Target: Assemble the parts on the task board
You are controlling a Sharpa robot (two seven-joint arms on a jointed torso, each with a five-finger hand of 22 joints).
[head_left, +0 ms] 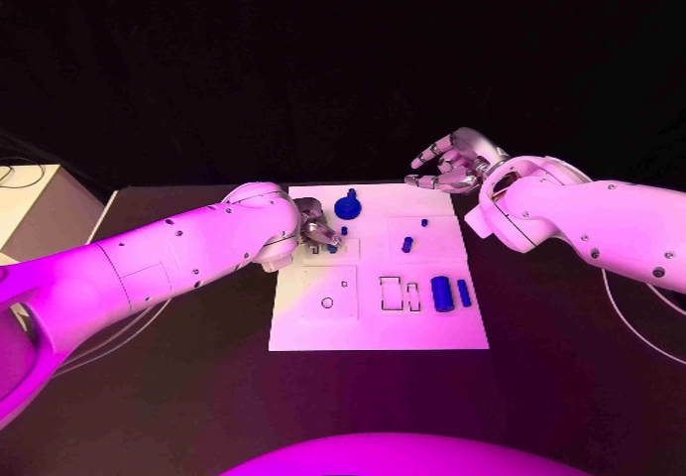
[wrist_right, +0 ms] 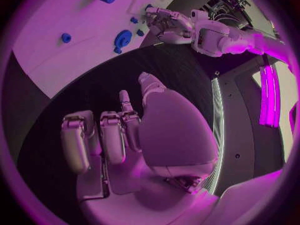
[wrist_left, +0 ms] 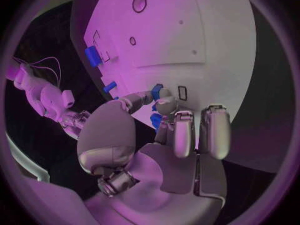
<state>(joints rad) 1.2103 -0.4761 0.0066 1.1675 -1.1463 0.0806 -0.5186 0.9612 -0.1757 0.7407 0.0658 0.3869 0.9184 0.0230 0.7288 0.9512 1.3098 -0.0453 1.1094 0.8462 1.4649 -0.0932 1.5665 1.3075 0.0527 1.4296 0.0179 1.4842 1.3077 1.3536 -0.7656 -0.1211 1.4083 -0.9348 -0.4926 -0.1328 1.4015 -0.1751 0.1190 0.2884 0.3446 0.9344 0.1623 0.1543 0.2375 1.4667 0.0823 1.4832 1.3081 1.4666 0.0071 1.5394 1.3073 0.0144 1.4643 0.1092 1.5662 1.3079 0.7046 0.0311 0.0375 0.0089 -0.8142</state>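
Head view: left hand (head_left: 317, 233) is down over the task board (head_left: 376, 327), at its far left part, fingers curled on a small blue part (head_left: 332, 248) just under the fingertips. Left wrist view backs this up: the thumb and a finger pinch a small blue piece (wrist_left: 157, 91), with a second blue bit (wrist_left: 155, 120) just below the fingers; can't tell if it is the same piece or another. Probably held low and close so it can be seated into a slot on the board right by the hand.

Right hand (head_left: 450, 164) hovers off the board's far right corner, above the black table (head_left: 171, 397), fingers spread and loosely curled, holding nothing. Right wrist view shows the same: open palm (wrist_right: 125, 135), nothing between the fingers. Likely parked clear so it doesn't block the left hand's work.

Other parts: the round blue disc part (head_left: 348, 207) sits just beyond the left hand's fingertips; a short blue peg (head_left: 407, 243) lies between the two hands, nearer the left; two blue cylinders (head_left: 449, 294) lie well back from the right hand, toward the robot, next to the empty outlined slots (head_left: 399, 293). Several parts loose, so assembly looks early.
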